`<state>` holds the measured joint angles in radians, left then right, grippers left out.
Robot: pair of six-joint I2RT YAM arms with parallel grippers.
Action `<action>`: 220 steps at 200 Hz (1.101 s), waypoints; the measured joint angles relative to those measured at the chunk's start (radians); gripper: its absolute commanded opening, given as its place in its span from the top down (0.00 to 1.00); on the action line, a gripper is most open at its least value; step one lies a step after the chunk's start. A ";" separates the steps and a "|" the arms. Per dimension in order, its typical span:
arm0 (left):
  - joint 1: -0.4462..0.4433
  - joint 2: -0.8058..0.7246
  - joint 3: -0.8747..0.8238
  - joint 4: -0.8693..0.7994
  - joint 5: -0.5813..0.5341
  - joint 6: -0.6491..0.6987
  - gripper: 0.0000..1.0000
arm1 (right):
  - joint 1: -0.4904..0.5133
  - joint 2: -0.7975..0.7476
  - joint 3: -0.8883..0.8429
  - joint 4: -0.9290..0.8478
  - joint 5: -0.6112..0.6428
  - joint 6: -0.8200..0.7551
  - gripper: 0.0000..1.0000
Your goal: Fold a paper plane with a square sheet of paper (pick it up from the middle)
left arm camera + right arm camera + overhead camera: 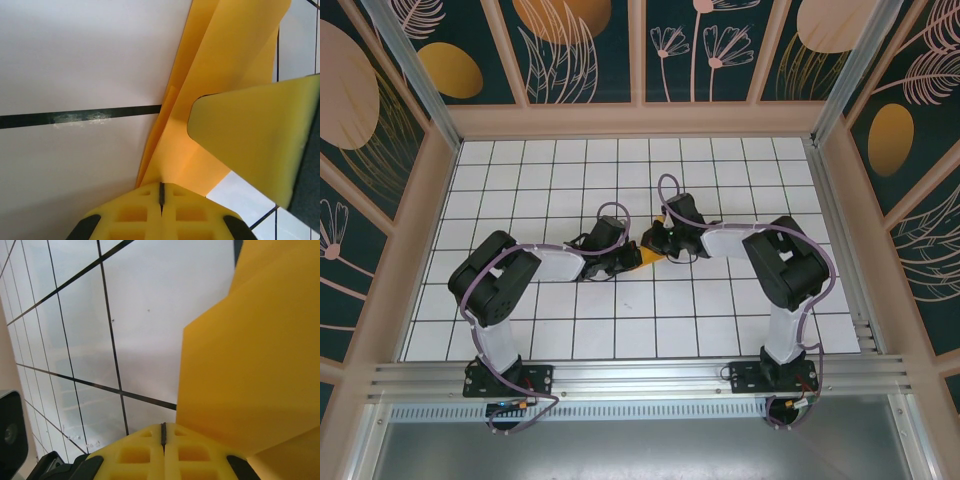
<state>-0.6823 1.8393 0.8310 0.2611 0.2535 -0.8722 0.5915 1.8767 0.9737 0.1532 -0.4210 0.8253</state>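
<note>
While the left gripper (161,194) has its fingers pressed fully together, seam closed, the square sheet of paper (225,60) runs straight down into that seam, so it reads as pinched at the tips. Paper is orange-yellow and already creased. The left wrist view shows at least two layers fanning up and to the right from the pinch, with a sharp fold along the left edge. A finger (255,145) of the other gripper, yellow pad with black backing, sits over the paper's right side there, close to the left fingertips.

Right gripper (163,431): fingers also closed flat against each other. Paper (250,365) takes the right side of that wrist view and drops behind the right fingertip. Can't tell from this angle whether an edge is actually nipped or just lying against the tips. To its left are white tiles with black grid lines.

Top view: both grippers meet nose to nose near the middle of the gridded table (520,180). The left gripper (618,262) comes in from the left, the right gripper (657,242) from the right and slightly farther back. Paper (649,259) shows as small orange slivers between and beside them, mostly hidden under the wrists. Both arms are bent low, elbows out toward the table sides, bases at the near rail (640,375). Dark patterned walls with orange ovals ring the workspace.
</note>
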 measured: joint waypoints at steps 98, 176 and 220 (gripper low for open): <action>0.000 -0.002 -0.015 0.028 0.000 -0.005 1.00 | 0.001 0.011 -0.042 0.005 -0.003 0.022 1.00; 0.000 -0.006 -0.022 0.027 0.000 -0.005 1.00 | -0.014 0.032 -0.016 -0.020 -0.034 -0.009 1.00; 0.000 -0.009 -0.039 0.051 0.000 -0.005 1.00 | -0.071 0.061 0.010 -0.026 -0.094 -0.053 1.00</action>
<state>-0.6823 1.8301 0.7921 0.3126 0.2539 -0.8768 0.5205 1.9373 0.9840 0.1272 -0.5152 0.7719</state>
